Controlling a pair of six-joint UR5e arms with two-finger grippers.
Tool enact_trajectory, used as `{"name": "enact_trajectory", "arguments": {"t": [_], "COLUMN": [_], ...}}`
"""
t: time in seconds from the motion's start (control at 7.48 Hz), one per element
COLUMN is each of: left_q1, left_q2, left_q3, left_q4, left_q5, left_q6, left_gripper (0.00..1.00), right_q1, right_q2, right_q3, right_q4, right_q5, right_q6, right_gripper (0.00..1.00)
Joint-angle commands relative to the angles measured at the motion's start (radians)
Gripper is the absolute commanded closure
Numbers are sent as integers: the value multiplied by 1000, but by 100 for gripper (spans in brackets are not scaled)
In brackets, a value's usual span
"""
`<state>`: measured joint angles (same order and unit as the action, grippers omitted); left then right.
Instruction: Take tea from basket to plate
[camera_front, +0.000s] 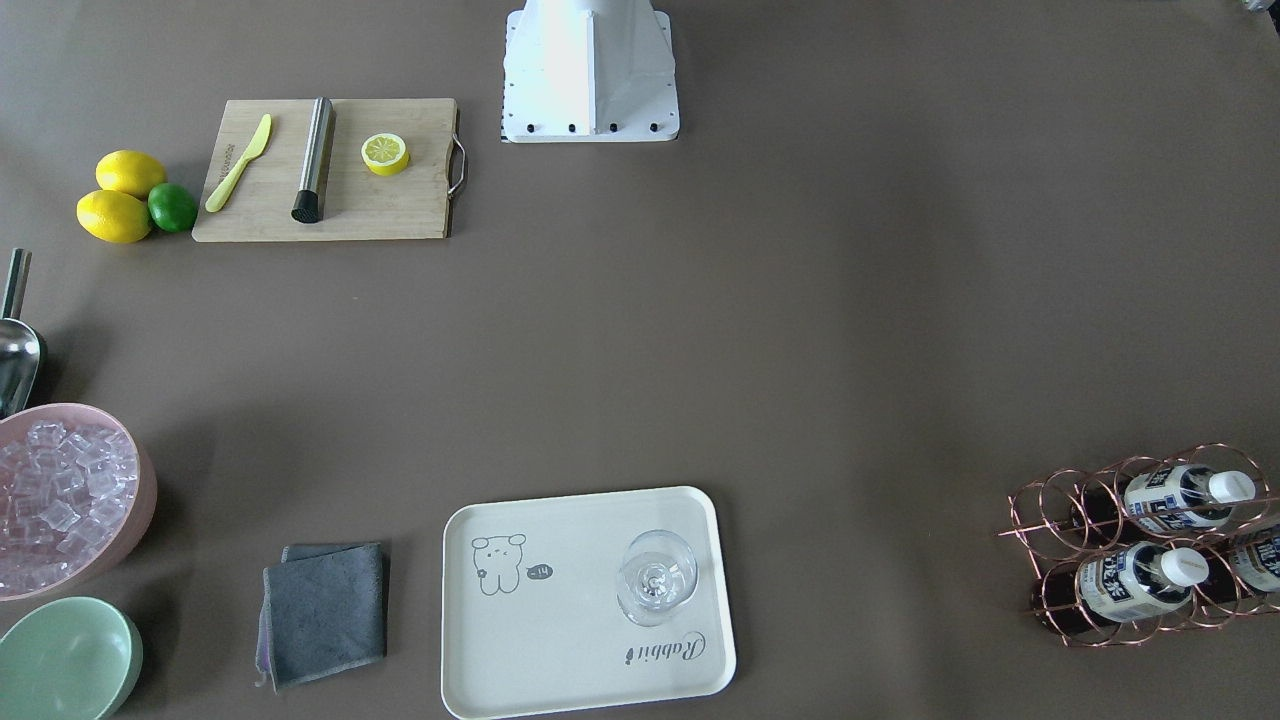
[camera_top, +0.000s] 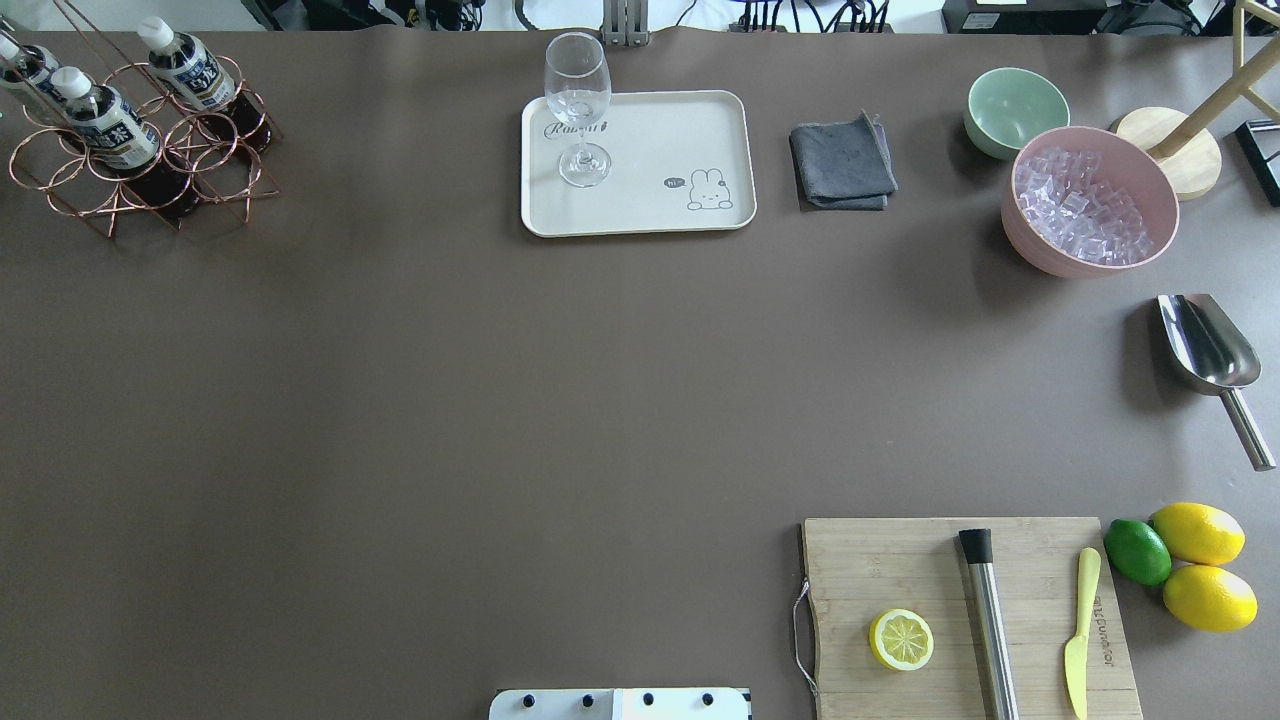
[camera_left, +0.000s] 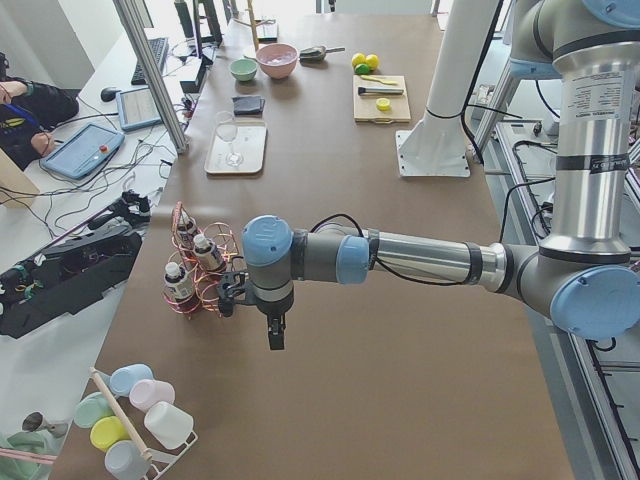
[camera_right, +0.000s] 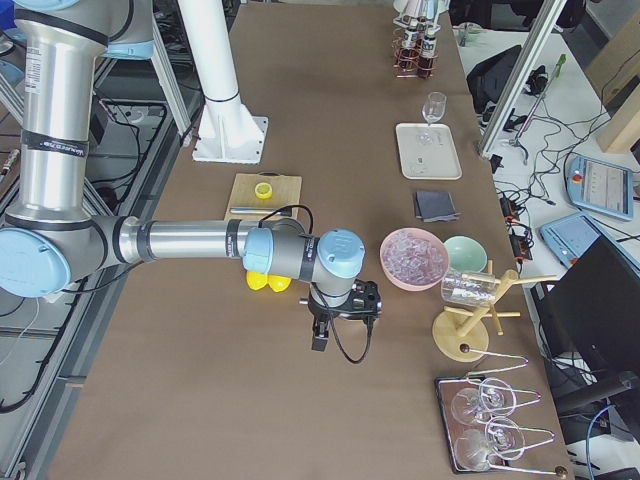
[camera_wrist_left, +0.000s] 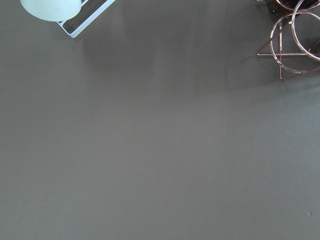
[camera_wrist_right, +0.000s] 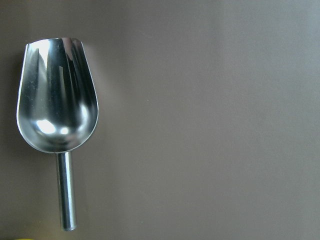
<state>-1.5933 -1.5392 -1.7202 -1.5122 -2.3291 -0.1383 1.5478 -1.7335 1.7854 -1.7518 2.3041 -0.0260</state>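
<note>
Tea (camera_top: 188, 72) is lying as three like bottles in the basket (camera_top: 90, 195), near the counter's (camera_top: 400, 400) far edge on the robot's left; none is sitting on the plate (camera_top: 640, 215) yet. Each bottle is leaning in its wire ring, long axis slanted. The white caps are pointing up and out toward the counter's left end, with the dark bases sitting low.

The left pincer (camera_left: 275, 340) is hanging over bare counter near the basket, between it and the cups (camera_left: 140, 410) at that end. Its wrist view is catching the basket's rings in the upper right corner and a white cup in the upper left. The right pincer (camera_right: 320, 340) is hovering over the scoop (camera_wrist_right: 57, 95) toward the other end, so the left arm is looking much the nearer for the pick. Only the side views are showing either pincer, so I cannot tell whether they are spread or pressed together.

Bare counter is lying between basket and plate. The glass (camera_top: 578, 110) is standing on the plate's basket-side end, leaving free room beyond it. A carried bottle is likely needing to pass over or around that glass.
</note>
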Motion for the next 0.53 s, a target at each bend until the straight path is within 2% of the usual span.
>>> {"name": "enact_trajectory", "arguments": {"t": [0.0, 0.27, 0.4], "left_q1": [0, 1, 1], "left_q2": [7, -2, -16], "left_q3": [-1, 10, -28], "left_q4": [-37, -36, -36], "left_q5": [2, 1, -4], "left_q6": [0, 0, 6], "left_gripper": [2, 2, 2], "right_q1": [0, 0, 0], "right_q2": [0, 0, 0], "right_q3": [-1, -1, -1], "right_q4": [-2, -2, 0], "right_q5": [0, 0, 0], "right_q6": [0, 0, 0], "right_gripper": [0, 0, 0]}}
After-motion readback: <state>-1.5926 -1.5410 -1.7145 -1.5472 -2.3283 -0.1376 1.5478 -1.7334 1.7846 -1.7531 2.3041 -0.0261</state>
